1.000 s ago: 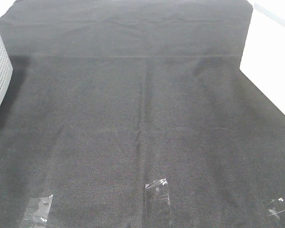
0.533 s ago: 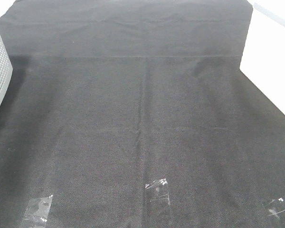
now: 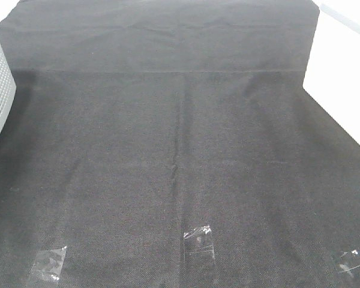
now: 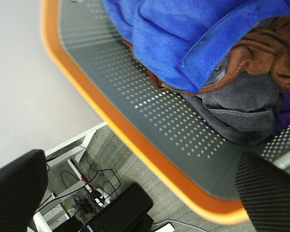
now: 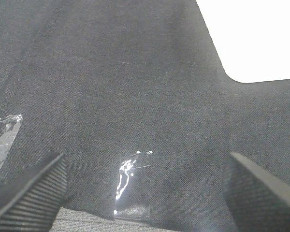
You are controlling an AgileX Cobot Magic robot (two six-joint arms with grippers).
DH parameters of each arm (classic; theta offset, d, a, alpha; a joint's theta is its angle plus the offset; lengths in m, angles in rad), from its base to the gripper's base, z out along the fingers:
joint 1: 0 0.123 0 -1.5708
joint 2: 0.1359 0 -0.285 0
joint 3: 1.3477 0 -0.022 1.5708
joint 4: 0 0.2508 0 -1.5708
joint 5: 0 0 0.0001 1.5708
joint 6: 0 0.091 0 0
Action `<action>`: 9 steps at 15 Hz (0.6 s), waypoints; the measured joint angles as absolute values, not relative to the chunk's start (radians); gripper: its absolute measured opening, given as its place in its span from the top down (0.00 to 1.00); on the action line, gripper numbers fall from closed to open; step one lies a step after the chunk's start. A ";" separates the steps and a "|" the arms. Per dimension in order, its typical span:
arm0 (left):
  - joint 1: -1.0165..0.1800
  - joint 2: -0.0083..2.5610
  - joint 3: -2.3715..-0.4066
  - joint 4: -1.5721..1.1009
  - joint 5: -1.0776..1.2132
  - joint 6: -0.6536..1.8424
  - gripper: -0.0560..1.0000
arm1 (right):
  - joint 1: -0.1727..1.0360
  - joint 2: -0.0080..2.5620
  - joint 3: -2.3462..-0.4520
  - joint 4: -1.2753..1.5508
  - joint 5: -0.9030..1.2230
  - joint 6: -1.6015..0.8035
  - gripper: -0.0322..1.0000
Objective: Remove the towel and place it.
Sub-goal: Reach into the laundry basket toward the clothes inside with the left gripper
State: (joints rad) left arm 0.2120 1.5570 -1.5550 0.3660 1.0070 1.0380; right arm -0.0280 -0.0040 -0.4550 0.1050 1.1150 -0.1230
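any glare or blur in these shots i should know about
Exterior high: even, dim light on the black cloth, glints off the clear tape, white surface beside it washed out. Left wrist: the blue towel is sharp, the left gripper's fingertips soft. Right wrist: the tape glares too, the bare white corner blown out.

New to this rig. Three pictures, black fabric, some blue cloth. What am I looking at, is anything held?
It is a two-armed robot; each arm ends in a gripper with a camera on its wrist. The high view looks down on a table under a black cloth with clear tape on it; no arm shows there. The left wrist view shows the left gripper, open, facing an orange-rimmed perforated basket holding the blue towel bunched with a brown cloth and a grey cloth. The right wrist view shows the right gripper, open, above the black cloth. Nothing is held.
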 joint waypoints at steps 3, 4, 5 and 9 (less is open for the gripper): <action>0.253 1.759 -1.555 0.424 0.884 1.109 0.01 | -0.028 -0.004 -0.455 0.105 1.115 -0.123 0.17; 0.254 1.810 -1.555 0.470 0.844 1.115 0.01 | -0.028 -0.004 -0.455 0.105 1.115 -0.123 0.17; 0.254 1.867 -1.565 0.498 0.805 1.115 0.01 | -0.028 -0.004 -0.455 0.105 1.115 -0.123 0.17; 0.254 2.053 -1.658 0.508 0.749 1.115 0.01 | -0.028 -0.004 -0.455 0.105 1.115 -0.123 0.17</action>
